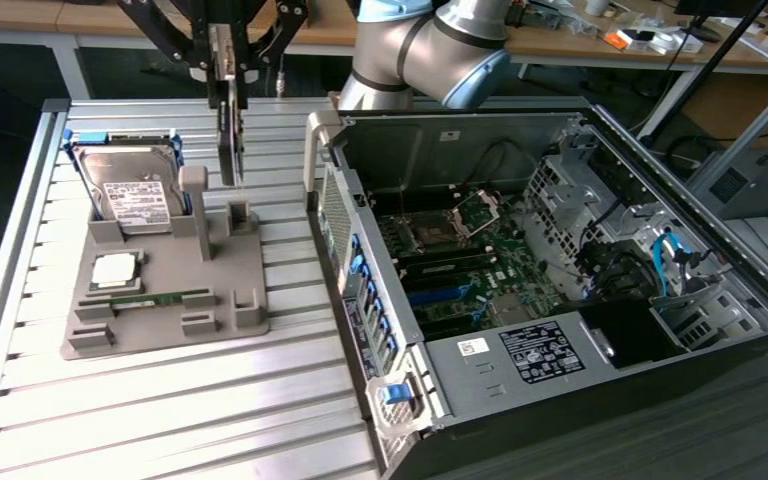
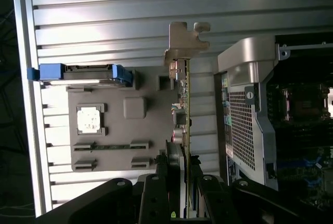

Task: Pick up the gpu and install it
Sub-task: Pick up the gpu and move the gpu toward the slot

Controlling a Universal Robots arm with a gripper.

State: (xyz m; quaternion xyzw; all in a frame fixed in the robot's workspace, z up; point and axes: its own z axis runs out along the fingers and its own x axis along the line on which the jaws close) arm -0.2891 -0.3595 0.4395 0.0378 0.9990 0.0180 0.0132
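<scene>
gpu (image 1: 231,135) hung on edge in the upper left of the exterior view, its long side running straight down, with the gripper (image 1: 228,72) holding it from above. i saw the jaws clamped on the card's two flat faces. its lower end sat above the upright slot at the back of the grey holder (image 1: 244,310) and looked clear of it, though the gap was hard for me to judge.

on the holder, toward the exterior view's left, the hard drive (image 1: 137,195) stood in its own slot. the chip (image 1: 115,268) lay flat in front of it and the memory stick stood on its long edge. the holder rested on the slatted metal table (image 1: 157,410). the open computer case (image 1: 704,240) took up the right half of that view, beside the holder, and the arm (image 1: 424,50) stood behind its back wall.

from the wrist i looked along the card's thin green edge (image 2: 186,104). its metal bracket (image 2: 183,42) was at the far end from the gripper (image 2: 179,187), with the holder (image 2: 135,141) below and the case (image 2: 250,104) alongside.
</scene>
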